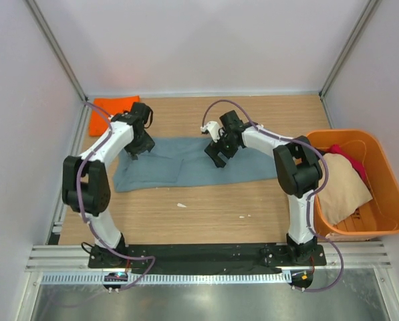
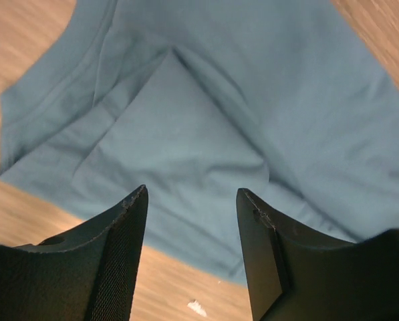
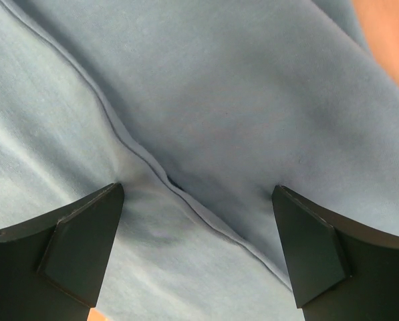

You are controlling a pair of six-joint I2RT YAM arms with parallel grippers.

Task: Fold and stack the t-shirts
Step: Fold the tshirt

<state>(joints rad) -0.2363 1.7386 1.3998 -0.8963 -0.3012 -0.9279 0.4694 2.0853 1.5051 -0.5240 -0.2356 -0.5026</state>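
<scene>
A large grey-blue t-shirt [image 1: 186,164] lies folded into a long strip across the middle of the table. My left gripper [image 1: 136,150] is open just above its left end; the left wrist view shows the cloth [image 2: 206,127] with a folded sleeve below the open fingers. My right gripper [image 1: 218,155] is open with both fingertips pressed down on the shirt near its middle, straddling a hem edge [image 3: 186,194]. A folded orange t-shirt [image 1: 109,110] lies at the back left. Beige [image 1: 343,184] and red [image 1: 349,160] shirts lie in the orange tub.
The rigid orange plastic tub [image 1: 386,221] stands at the right edge of the table. A small white scrap [image 1: 181,204] lies on the wood in front of the blue shirt, and shows in the left wrist view [image 2: 197,308]. Metal frame posts rise at the back corners.
</scene>
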